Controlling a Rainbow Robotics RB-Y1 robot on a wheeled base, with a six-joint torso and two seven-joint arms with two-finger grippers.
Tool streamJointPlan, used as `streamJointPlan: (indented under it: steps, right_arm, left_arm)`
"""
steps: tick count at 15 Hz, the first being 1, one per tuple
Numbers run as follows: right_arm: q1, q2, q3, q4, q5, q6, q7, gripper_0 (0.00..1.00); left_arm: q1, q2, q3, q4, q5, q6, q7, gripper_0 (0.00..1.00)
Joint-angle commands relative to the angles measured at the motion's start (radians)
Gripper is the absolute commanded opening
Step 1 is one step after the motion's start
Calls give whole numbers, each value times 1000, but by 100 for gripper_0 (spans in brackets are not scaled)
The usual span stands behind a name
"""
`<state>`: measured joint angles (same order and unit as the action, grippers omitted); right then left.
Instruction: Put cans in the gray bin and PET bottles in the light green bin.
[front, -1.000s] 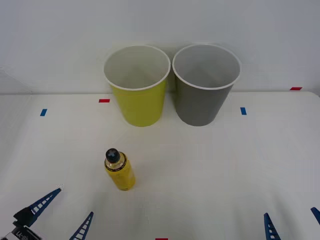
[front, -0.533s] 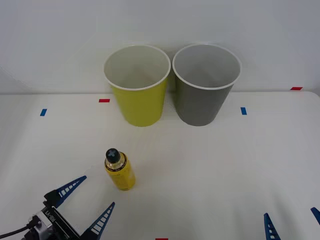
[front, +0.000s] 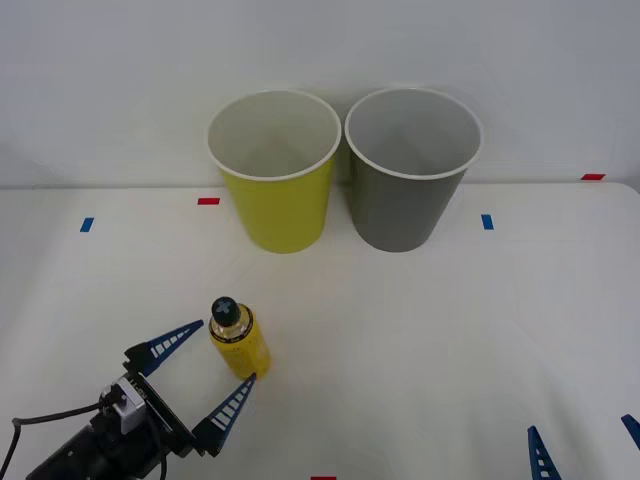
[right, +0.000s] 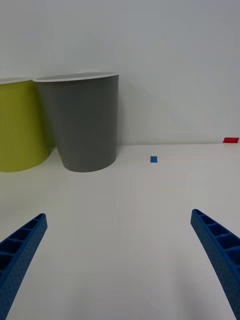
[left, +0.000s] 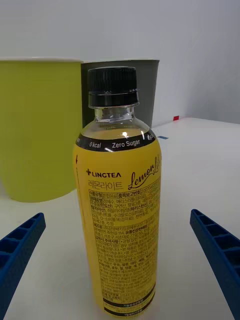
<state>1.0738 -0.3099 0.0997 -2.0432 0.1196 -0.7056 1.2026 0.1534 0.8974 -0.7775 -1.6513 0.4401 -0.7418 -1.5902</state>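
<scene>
The white worktop (front: 420, 330) carries the light green bin (front: 274, 170) and the gray bin (front: 411, 167) side by side at the upper middle. My left end effector (front: 201, 366), lower left, is spread wide around the upright PET bottle (front: 238, 340), not touching. My right end effector (front: 585, 445) waits spread at the lower right corner.

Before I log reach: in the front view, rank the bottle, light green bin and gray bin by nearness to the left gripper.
From the open left gripper:
1. PET bottle, between its fingers.
2. Light green bin, behind the bottle.
3. Gray bin, back right.
</scene>
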Motion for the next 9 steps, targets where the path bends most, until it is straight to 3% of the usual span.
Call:
streamJointPlan:
  steps: [1,9]
  right_arm:
    - [0,0,0,0,0,0,0,100]
    - [0,0,0,0,0,0,0,100]
  left_arm:
    - [-29,-17,-3,-1,-1,27,1,100]
    - [-98,-64,-5,1,9,108,9,100]
